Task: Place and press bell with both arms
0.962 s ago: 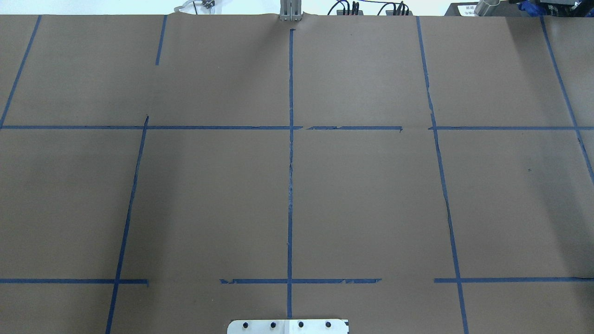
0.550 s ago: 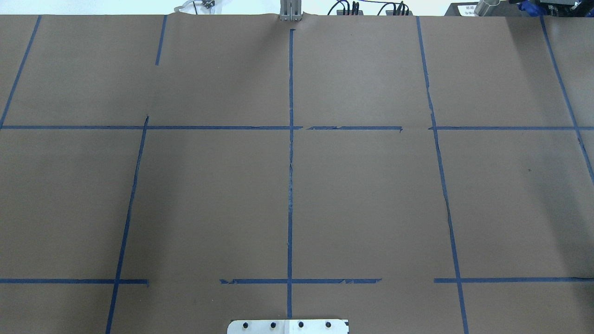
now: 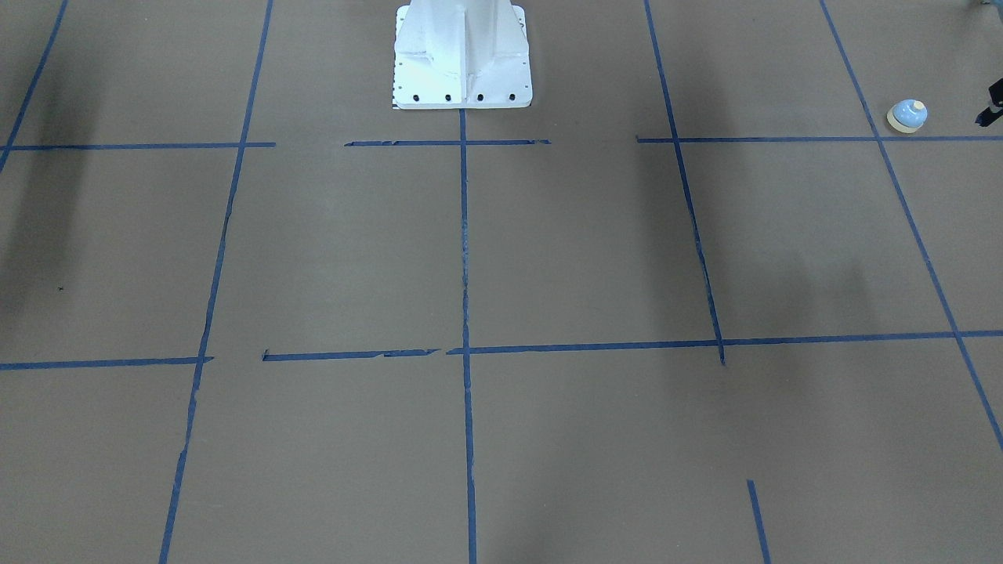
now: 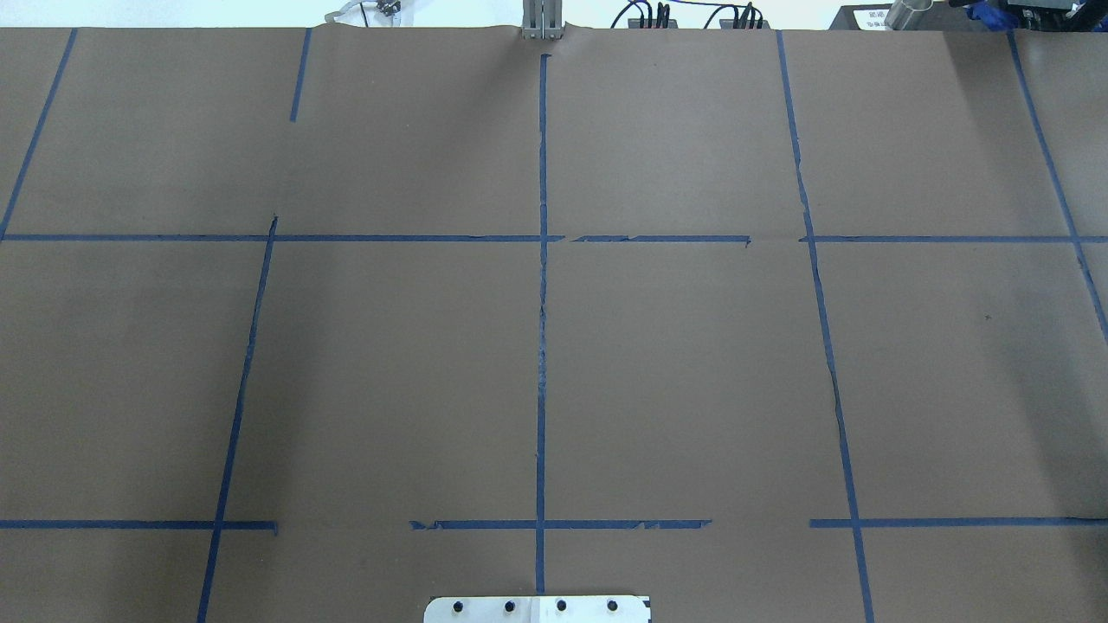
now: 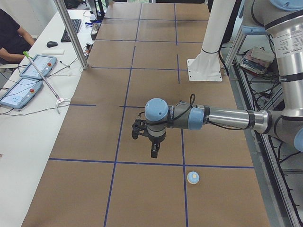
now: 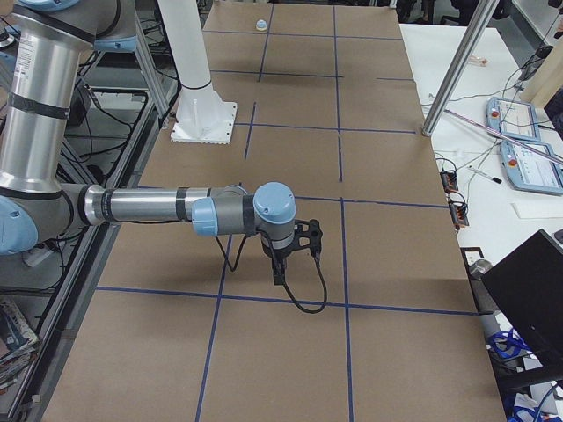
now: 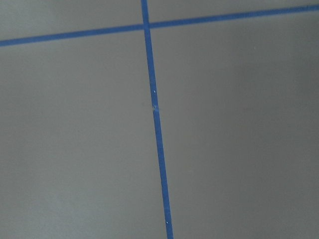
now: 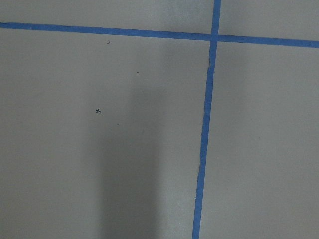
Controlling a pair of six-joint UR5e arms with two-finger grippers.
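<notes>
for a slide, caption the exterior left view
Left arm reaches over the taped table, its gripper poised near the light-blue bell

left end effector (image 3: 990, 104) cropped by the front view's edge.

there is one bell (image 5: 192, 177) and one white pedestal (image 3: 462, 55). two arms show, the left arm (image 5: 222, 117) and the right arm (image 6: 149, 206), and two grippers, the left gripper (image 5: 155, 152) and the right gripper (image 6: 278, 276). the side desk holds two tablets, a near tablet (image 5: 18, 92) and a far tablet (image 5: 39, 66), plus one keyboard (image 5: 72, 29) and one mouse (image 5: 52, 44).
</notes>
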